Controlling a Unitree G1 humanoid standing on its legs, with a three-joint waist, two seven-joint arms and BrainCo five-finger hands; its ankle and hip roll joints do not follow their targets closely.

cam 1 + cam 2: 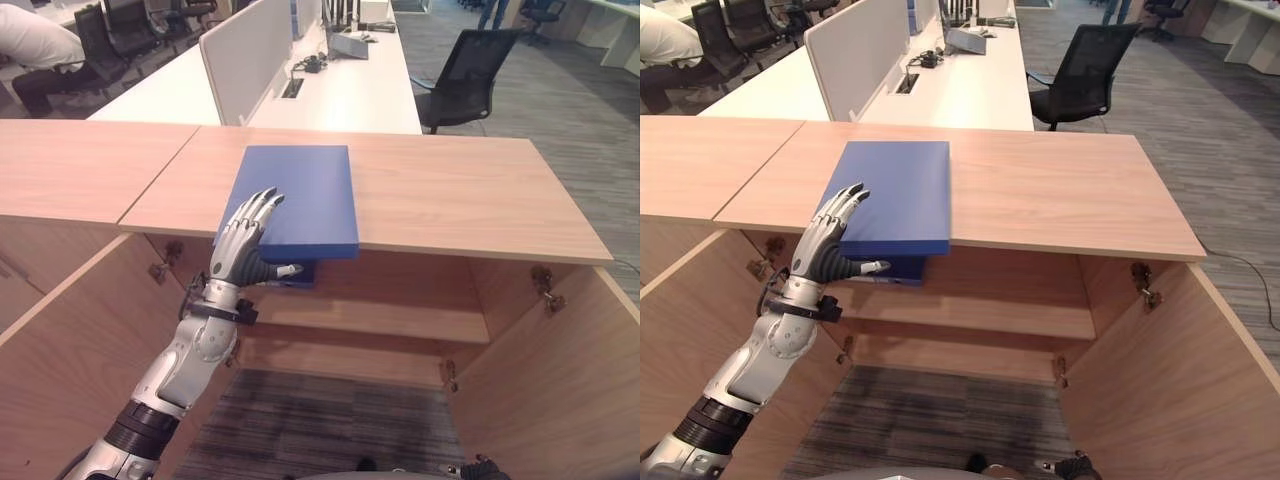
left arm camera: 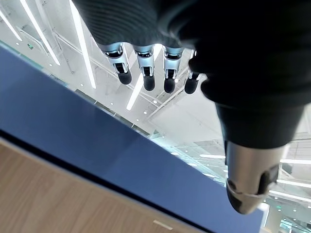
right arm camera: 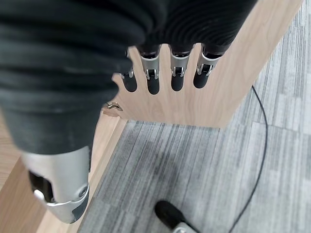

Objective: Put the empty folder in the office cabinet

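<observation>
Right hand nearest: hangs low beside open cabinet door, fingers straight, relaxed, holding nothing; idle.

Left hand raised to front edge of cabinet top, near its left corner. Fingers hover straight above blue folder, thumb out sideways beneath overhanging edge; no closed grip yet.

Folder flat on top, near end jutting past front edge, judged deliberate: overhang lets thumb get under. Shelf inside open cabinet awaits it.

My arm: silver-grey shell, black bands.

My left hand has silver fingers with dark tips; my right hand wears a dark ribbed cover.
</observation>
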